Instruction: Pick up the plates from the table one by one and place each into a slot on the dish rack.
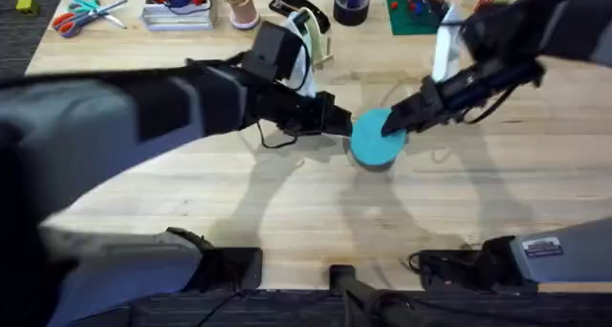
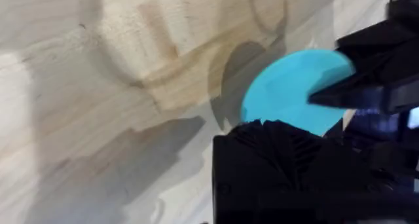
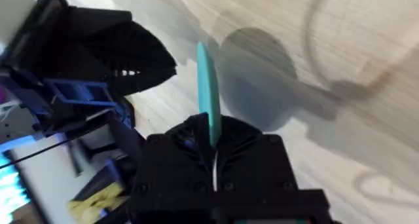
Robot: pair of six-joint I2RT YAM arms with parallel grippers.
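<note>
The plate (image 1: 376,141), a small bright-turquoise disc, sits above the middle of the table (image 1: 287,212), lifted clear and casting a shadow on the wood. The right gripper (image 1: 394,122) is closed on the plate's right rim; in the right wrist view the plate (image 3: 209,93) stands edge-on, pinched between the fingers. The left gripper (image 1: 342,124) meets the plate's left rim; in the left wrist view the plate (image 2: 294,93) lies just past its fingers, but whether they are clamped cannot be told.

Handling, as a judgement: the plate looks thin, rigid and light, with a smooth face that may slip. Take hold at the rim, fingers across the thickness.

The surface is pale butcher-block planking, flat and bare around the plate. The dish rack (image 1: 311,42) stands at the far edge, left of the plate, with a paler plate already in it. Scissors (image 1: 81,11), a cup (image 1: 239,7) and a clear tray (image 1: 177,7) line the far edge.
</note>
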